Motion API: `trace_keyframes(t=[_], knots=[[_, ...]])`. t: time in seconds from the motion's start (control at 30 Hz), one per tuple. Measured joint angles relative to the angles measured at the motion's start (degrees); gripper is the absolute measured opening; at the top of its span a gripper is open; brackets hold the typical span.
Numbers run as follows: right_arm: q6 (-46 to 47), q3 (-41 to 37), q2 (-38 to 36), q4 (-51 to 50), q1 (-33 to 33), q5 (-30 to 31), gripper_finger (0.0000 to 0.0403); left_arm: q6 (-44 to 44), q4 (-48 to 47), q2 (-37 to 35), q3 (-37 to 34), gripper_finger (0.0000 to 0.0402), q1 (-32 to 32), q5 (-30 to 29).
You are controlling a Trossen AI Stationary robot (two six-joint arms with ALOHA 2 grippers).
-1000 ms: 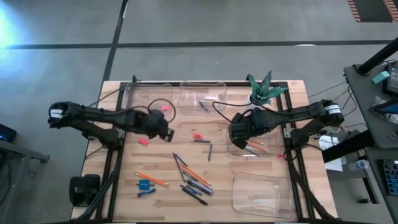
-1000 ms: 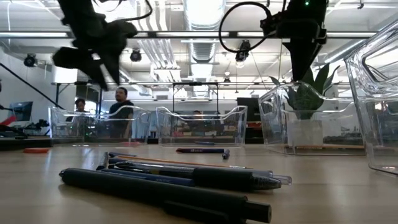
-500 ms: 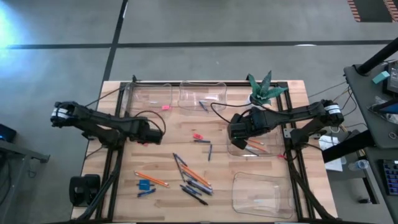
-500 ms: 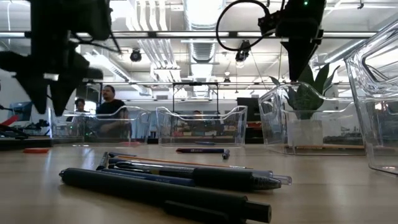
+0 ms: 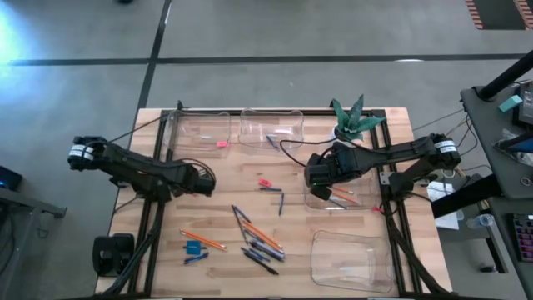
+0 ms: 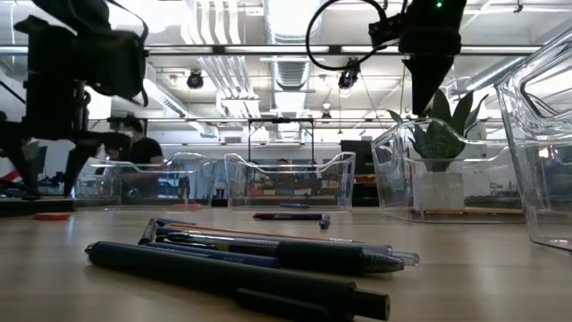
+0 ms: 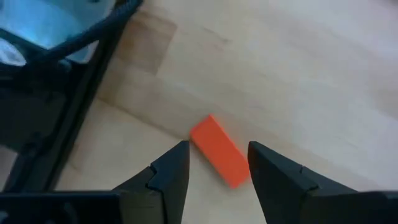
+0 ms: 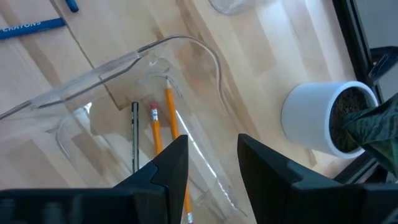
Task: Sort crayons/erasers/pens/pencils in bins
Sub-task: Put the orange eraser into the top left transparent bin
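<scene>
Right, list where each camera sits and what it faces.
High: overhead, straight down; both arms.
Low: table height, level past dark pens; arms overhead.
Left wrist: open left claw over flat orange-pink eraser.
Right wrist: open right claw over clear plastic bin, also in high.
</scene>
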Motion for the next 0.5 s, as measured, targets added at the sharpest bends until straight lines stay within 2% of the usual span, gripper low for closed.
trace_keyframes(t=[0.07, 0.5], knots=[[-0.64, 0.0, 0.02, 0.06, 0.0, -0.02, 0.013, -0.93, 1.37, 1.29, -0.34, 0.015, -0.06, 1.52], [-3.99, 0.0, 0.02, 1.22, 0.0, -0.04, 0.013, -4.06, 6.15, 10.31, -0.1, 0.015, 0.05, 1.95]])
